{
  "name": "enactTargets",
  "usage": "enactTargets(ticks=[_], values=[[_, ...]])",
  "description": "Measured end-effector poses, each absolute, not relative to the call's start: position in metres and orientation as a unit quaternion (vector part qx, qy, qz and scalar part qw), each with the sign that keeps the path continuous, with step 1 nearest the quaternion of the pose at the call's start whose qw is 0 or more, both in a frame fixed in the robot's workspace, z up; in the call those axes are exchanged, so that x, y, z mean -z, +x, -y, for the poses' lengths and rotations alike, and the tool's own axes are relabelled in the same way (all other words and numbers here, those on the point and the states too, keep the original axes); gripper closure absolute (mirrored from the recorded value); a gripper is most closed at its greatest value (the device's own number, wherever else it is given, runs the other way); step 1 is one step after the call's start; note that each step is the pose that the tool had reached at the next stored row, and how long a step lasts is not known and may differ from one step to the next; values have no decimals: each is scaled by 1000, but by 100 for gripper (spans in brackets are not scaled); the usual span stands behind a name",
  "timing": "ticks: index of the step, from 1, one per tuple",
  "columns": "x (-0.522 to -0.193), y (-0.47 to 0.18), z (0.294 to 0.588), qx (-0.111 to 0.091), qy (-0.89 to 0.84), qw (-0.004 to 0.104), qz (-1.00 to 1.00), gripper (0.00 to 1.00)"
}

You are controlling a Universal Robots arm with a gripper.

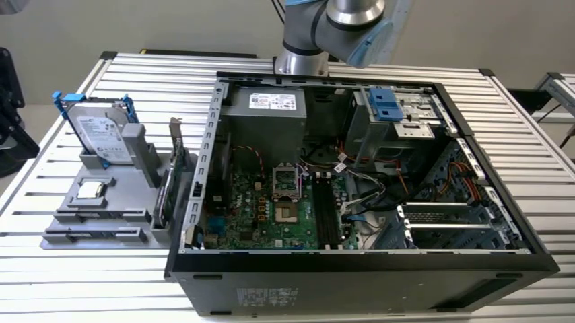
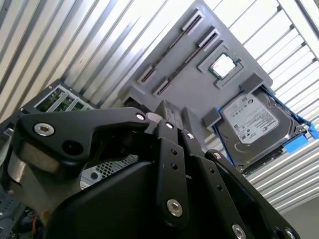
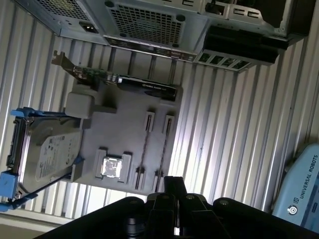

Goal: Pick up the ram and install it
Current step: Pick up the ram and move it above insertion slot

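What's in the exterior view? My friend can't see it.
An open computer case lies on a ribbed metal table, its green circuit board showing. At the exterior view's left, a grey holder carries a hard drive with blue rails and an upright card. A robot arm rises behind the case.

Exterior view: even, diffuse light is falling from above on the slatted table (image 1: 81, 282). The inside of the case (image 1: 359, 289) is sitting in soft shadow, deepest under its walls.

In both wrist views, glare is streaking the table's slats (image 2: 124, 30) (image 3: 224, 124) white and washing out detail. The gripper (image 2: 167, 112) (image 3: 174, 184) is reading near-black, with small highlights glinting on its screws (image 2: 174, 207).
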State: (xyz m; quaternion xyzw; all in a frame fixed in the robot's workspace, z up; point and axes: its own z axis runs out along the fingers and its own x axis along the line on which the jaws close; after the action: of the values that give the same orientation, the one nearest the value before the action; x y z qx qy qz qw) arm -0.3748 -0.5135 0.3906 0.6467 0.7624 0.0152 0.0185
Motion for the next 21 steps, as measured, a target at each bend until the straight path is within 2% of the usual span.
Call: enactTargets(ticks=[21], values=[[-391, -375, 513, -14, 683, 19, -730, 100]])
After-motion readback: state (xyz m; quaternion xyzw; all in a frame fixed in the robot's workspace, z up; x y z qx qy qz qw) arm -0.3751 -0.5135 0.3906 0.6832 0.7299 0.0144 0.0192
